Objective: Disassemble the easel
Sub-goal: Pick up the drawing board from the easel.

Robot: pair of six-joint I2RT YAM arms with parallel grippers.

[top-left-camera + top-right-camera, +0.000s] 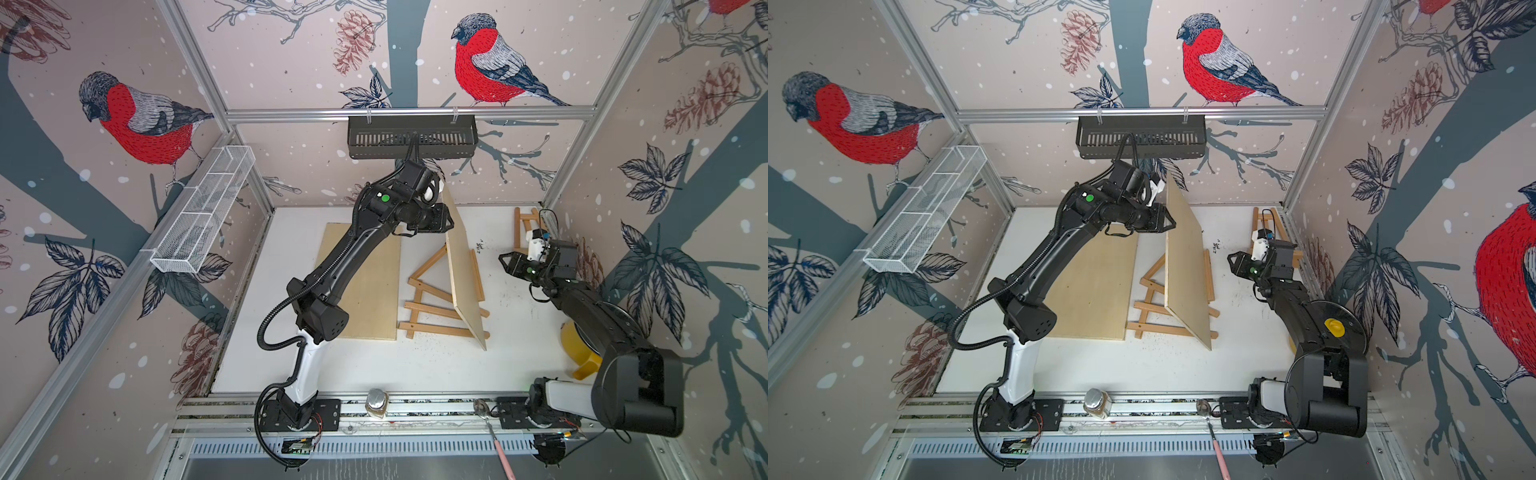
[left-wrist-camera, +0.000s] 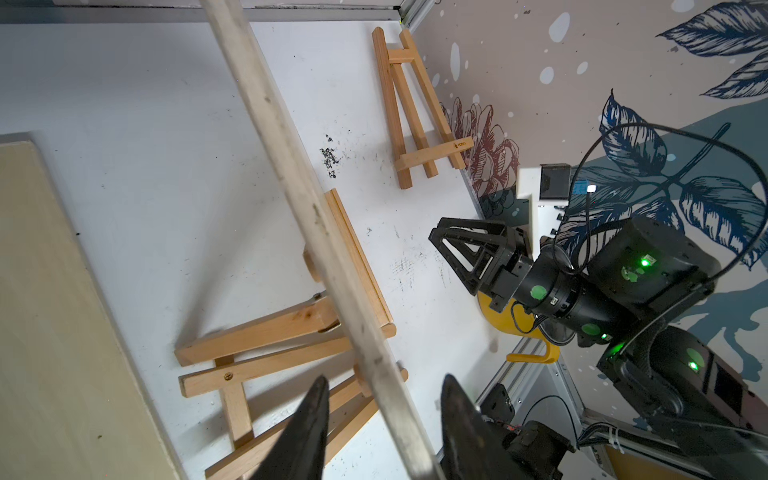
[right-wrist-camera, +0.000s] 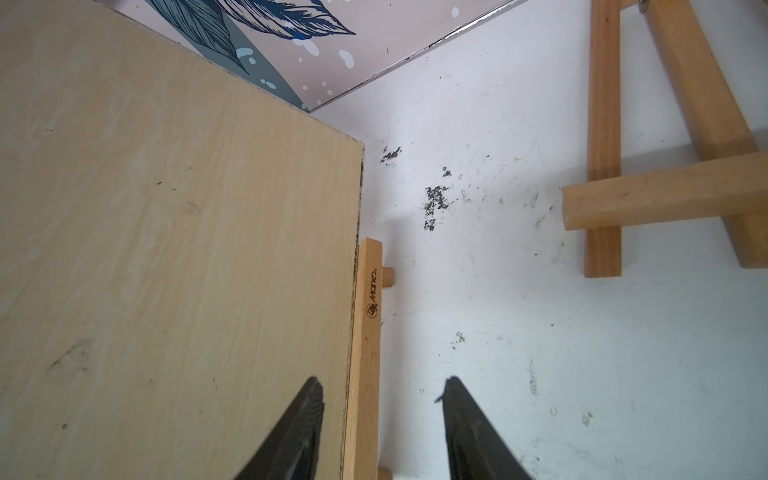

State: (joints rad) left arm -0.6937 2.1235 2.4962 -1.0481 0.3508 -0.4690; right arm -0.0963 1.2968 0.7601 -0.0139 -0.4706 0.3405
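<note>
Task object: easel [image 1: 432, 311] in the middle of the counter [image 1: 374, 365]. It carries a tilted board [image 1: 463, 270], whose lower edge sits against the ledge strip [image 3: 368, 332].
Left end effector [image 1: 451, 224]: at the tilted board's upper edge, toward the far edge of the counter. Its fingers are parted to either side of that edge, with a gap showing on each side, and it grips nothing.
Right end effector [image 1: 505, 264]: above the counter between the easel and the right edge, with its fingers parted and nothing held.
Left wrist view only: the board's thin edge passing between the fingers.
Right wrist view only: the burnt maker's mark on the ledge strip.
Top views only: wire basket [image 1: 203, 208] on the left wall, and jar [image 1: 377, 402] at the near edge.
Boards: two. One is tilted, and a flat board [image 1: 376, 299] lies left of centre.
Easels: two. The second is a small easel [image 1: 521, 226] at the far right corner.
End effectors: two.
</note>
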